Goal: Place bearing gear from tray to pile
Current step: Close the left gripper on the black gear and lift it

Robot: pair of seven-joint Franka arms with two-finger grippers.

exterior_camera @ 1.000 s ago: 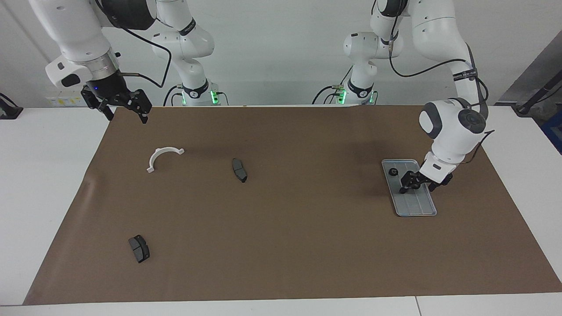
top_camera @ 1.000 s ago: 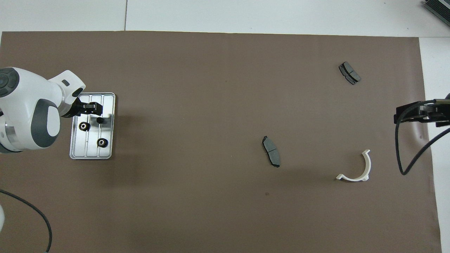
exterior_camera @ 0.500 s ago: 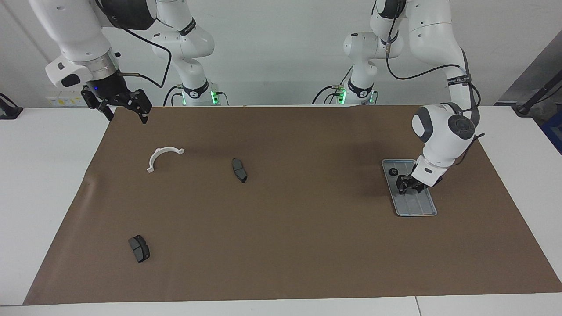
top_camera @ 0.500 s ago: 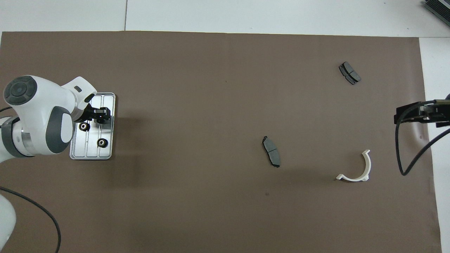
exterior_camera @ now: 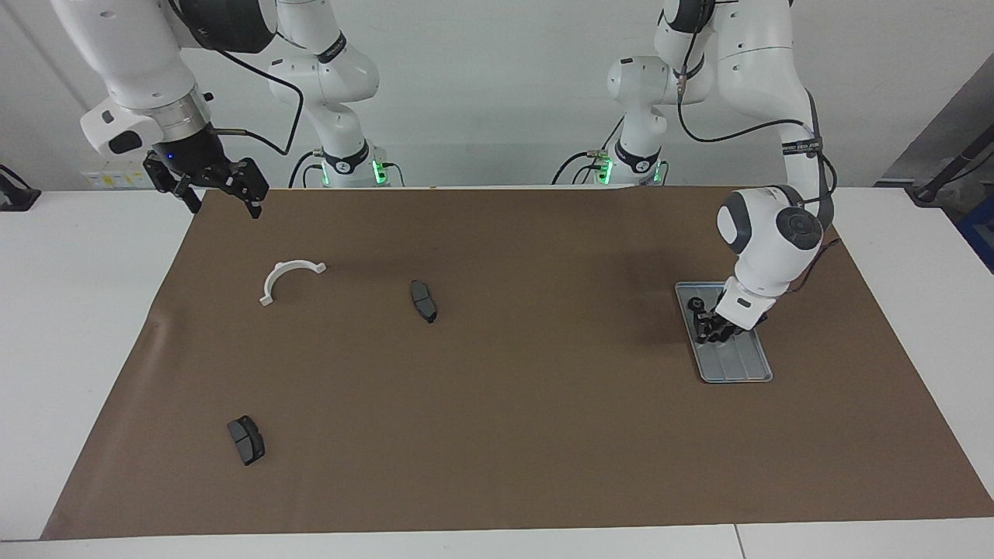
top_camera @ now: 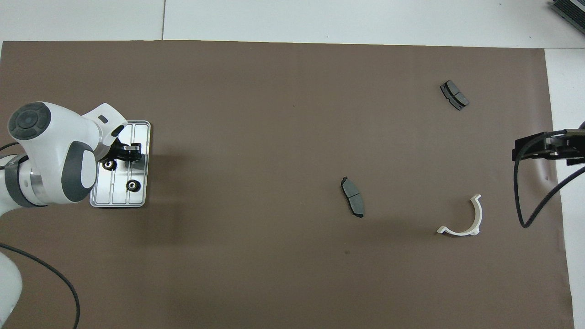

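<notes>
Since the earlier frames, the left arm has swung inward over the tray (exterior_camera: 757,371), and its fingers have drawn closer together; nothing else has shifted.

A brown mat (exterior_camera: 543,435) covers most of the white bench (exterior_camera: 70,326). The left gripper (exterior_camera: 708,332) is down in the silver tray, at the left arm's end of the bench. The right gripper (exterior_camera: 221,190) waits in the air over the mat's edge at the other end, its fingers spread wide and empty.

The pile lies well apart from the left fingers: a white half-ring bracket (exterior_camera: 289,278), one brake pad (exterior_camera: 423,300) near mid-mat, and a second brake pad (exterior_camera: 245,439) farther from the robots.

In the overhead view, two small dark bearing gears remain in the tray. One gear (top_camera: 109,164) sits just beside the left fingers (top_camera: 135,147), partly under the wrist; a second gear (top_camera: 133,185) lies nearer the robots than the fingers. A third gear seems to sit under the fingertips, hidden by them.

The left fingers look narrowed, but whether they are gripping that gear cannot be told.

Likely risks: a small round gear could squirt out of a partial pinch, or the fingers could catch a ridge and drag the light tray. The long carry to the pile would punish a weak hold.
</notes>
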